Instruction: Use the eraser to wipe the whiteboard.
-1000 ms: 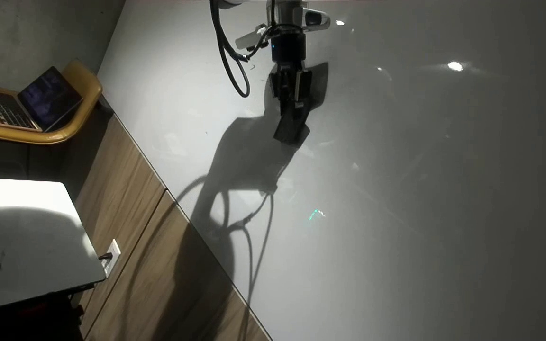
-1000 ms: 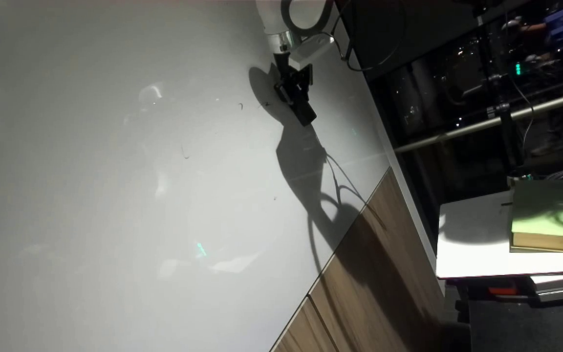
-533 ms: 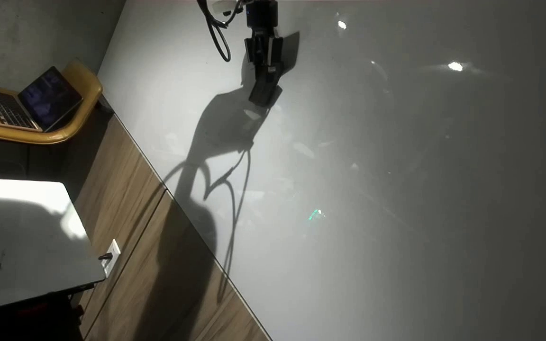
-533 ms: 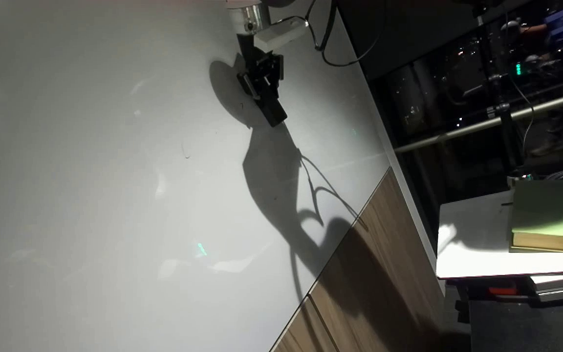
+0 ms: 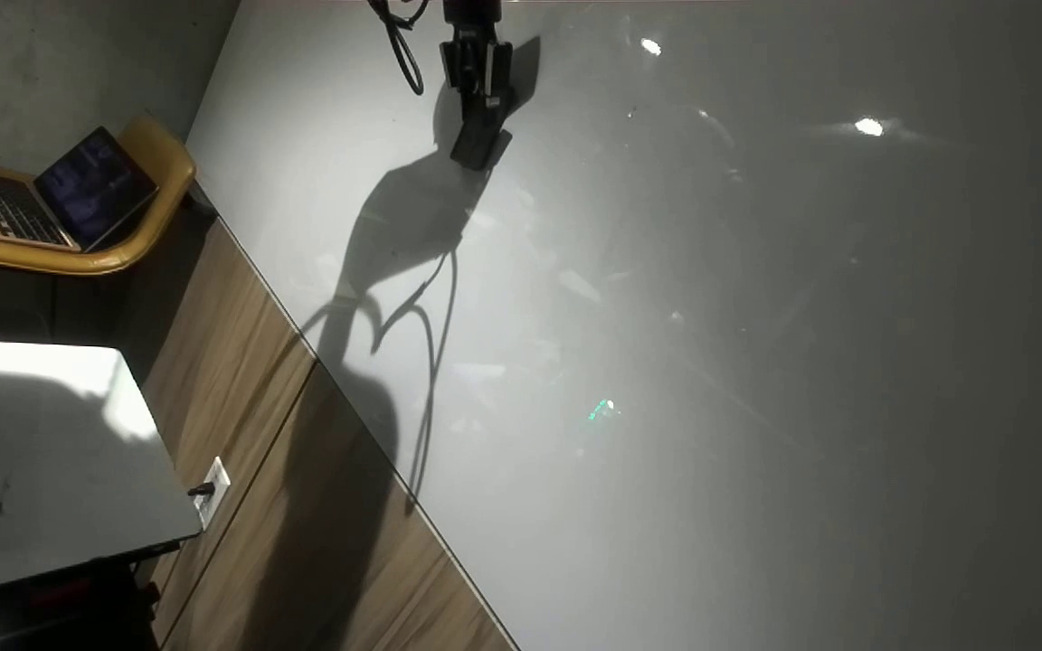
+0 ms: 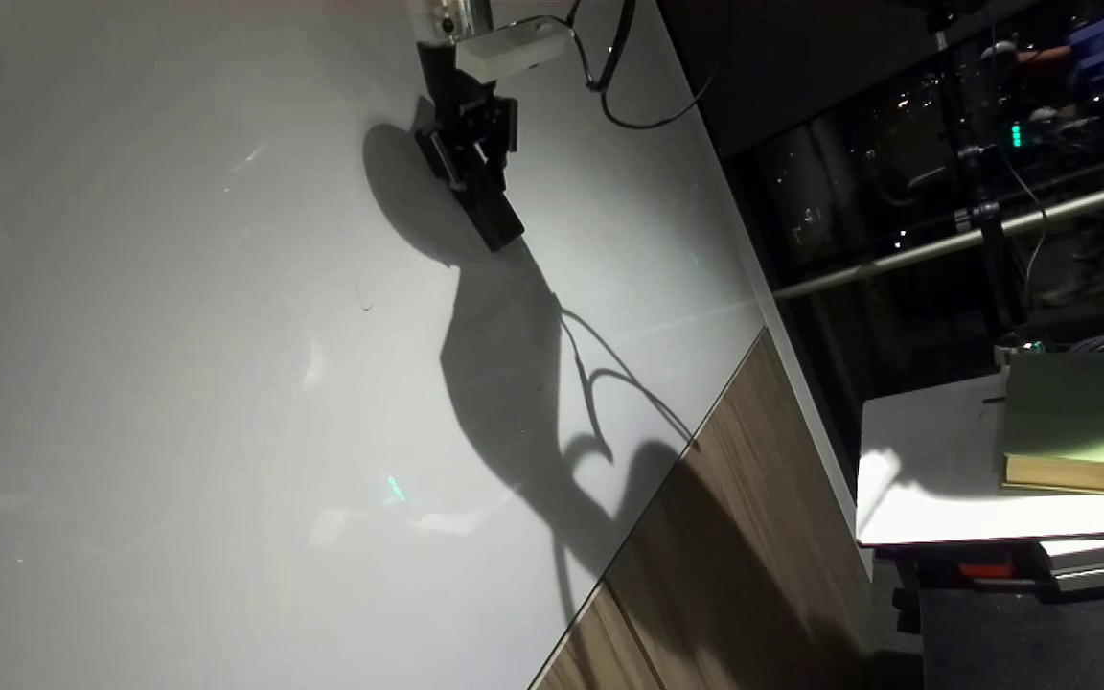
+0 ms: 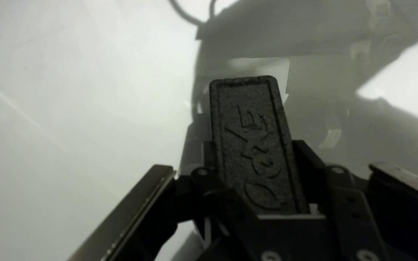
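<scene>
Dark grey against black: clamping whiteboard eraser (image 7: 253, 141) in Robotiq gripper (image 7: 257, 155), mid-frame in wrist view; pointing long axis nearly straight ahead of gripper, toward top. Sitting upper middle in both exterior views, over whiteboard (image 5: 738, 443), leaving contact unclear, and whether wiping too.

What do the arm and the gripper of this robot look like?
The gripper is black, with two jointed jaws and round, pale bolts. Only the end of the arm shows, in silvery metal; beside it, a pale, box-shaped housing and looping black cables.
</scene>
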`<state>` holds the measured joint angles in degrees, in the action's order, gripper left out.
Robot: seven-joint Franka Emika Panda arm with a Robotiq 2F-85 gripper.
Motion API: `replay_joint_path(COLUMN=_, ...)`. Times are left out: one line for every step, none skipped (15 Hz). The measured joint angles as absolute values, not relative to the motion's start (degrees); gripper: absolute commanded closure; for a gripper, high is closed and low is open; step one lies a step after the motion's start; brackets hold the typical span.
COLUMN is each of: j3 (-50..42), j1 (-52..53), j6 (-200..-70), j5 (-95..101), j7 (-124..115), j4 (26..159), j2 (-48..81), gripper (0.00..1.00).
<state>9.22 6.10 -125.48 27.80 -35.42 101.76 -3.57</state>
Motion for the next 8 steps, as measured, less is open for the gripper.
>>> replay_joint_path(j3=9.50, j1=6.43, j6=-125.48, j5=27.80, j7=-35.42, j4=101.40, j2=-3.45, gripper=0.71)
replay_joint_path(j3=9.84, j1=6.76, j6=-125.49, j5=27.80, j7=-35.42, j4=100.98, j2=-3.30, gripper=0.71)
replay_joint_path(j3=10.24, j1=7.12, j6=-125.49, j5=27.80, j7=-35.42, j4=100.52, j2=-3.14, gripper=0.71)
replay_joint_path(j3=10.63, j1=7.56, j6=-125.49, j5=27.80, j7=-35.42, j4=100.00, j2=-2.94, gripper=0.71)
replay_joint_path(j3=11.08, j1=8.08, j6=-125.53, j5=27.80, j7=-35.42, j4=99.36, j2=-2.70, gripper=0.71)
replay_joint_path(j3=11.67, j1=8.65, j6=-125.63, j5=27.80, j7=-35.42, j4=98.71, j2=-2.44, gripper=0.71)
replay_joint_path(j3=12.25, j1=9.31, j6=-125.82, j5=27.80, j7=-35.42, j4=98.00, j2=-2.13, gripper=0.71)
replay_joint_path(j3=12.82, j1=9.96, j6=-126.02, j5=27.80, j7=-35.46, j4=97.26, j2=-1.76, gripper=0.71)
